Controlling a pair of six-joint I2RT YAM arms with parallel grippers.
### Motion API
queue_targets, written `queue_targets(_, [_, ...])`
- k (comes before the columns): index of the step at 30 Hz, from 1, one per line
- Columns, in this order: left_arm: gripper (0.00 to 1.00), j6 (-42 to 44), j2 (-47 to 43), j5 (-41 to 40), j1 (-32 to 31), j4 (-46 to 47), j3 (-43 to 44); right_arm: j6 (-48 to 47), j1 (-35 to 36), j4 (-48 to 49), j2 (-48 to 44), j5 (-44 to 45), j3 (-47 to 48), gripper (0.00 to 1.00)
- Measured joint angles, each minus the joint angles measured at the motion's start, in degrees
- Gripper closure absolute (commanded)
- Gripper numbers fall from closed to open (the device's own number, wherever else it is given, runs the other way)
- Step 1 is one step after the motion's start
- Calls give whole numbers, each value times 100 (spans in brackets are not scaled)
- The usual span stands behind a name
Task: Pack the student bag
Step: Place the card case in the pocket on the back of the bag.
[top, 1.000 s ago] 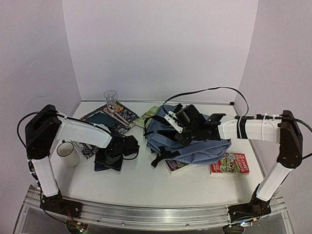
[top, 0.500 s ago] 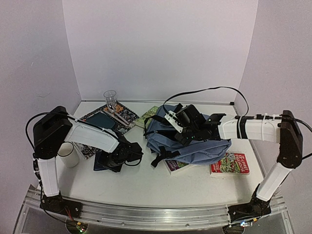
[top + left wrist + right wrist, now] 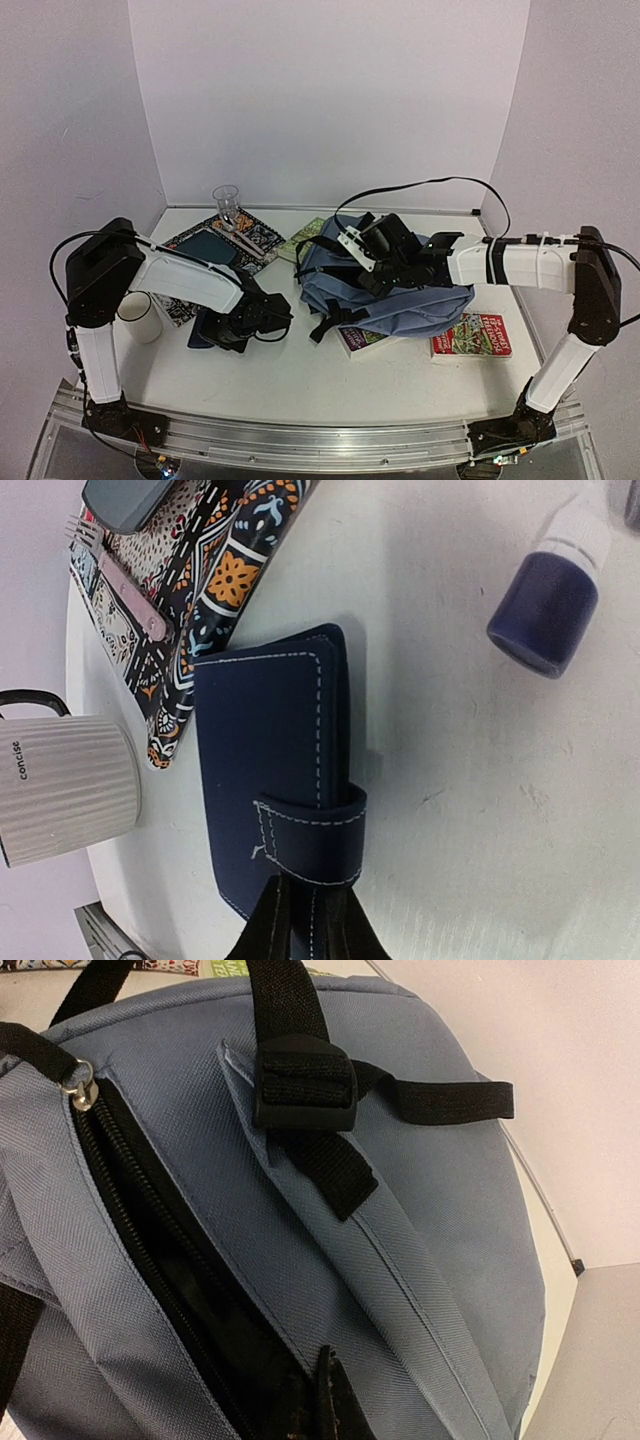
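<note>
The grey-blue student bag (image 3: 405, 298) lies at the middle right of the table, black straps across it. My right gripper (image 3: 375, 262) rests on its top, shut on the fabric lip of the bag (image 3: 440, 1210) beside the open dark zipper slot (image 3: 170, 1260); the right gripper (image 3: 325, 1405) shows only its fingertips. A navy stitched notebook (image 3: 270, 780) with a strap loop lies flat on the table. My left gripper (image 3: 305, 925) pinches its near edge, jaws closed on the cover. From above, the left gripper (image 3: 235, 325) covers most of the notebook (image 3: 200, 328).
A white ribbed mug (image 3: 138, 312) stands left of the notebook. A patterned mat (image 3: 225, 245) with a dark case, a fork and a glass (image 3: 227, 205) lies behind. A blue bottle (image 3: 550, 600) lies nearby. Books: one red (image 3: 472, 335), one (image 3: 360, 340) under the bag, one green (image 3: 305, 238).
My left arm has dropped lower over the navy notebook and its jaws have closed from wide open onto the notebook's edge. The right arm and bag have stayed still.
</note>
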Motion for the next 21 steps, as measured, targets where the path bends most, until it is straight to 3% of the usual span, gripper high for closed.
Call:
queue_targets(11, [100, 248, -1376, 641, 220, 219, 754, 157, 0, -76, 17, -22, 186, 100])
queue_targets(16, [100, 467, -2492, 1455, 718, 1055, 675, 488, 0, -142, 147, -61, 449, 100])
queue_targets(21, [100, 496, -3521, 2526, 1381, 2414, -27, 789, 25, -218, 292, -78, 647, 100])
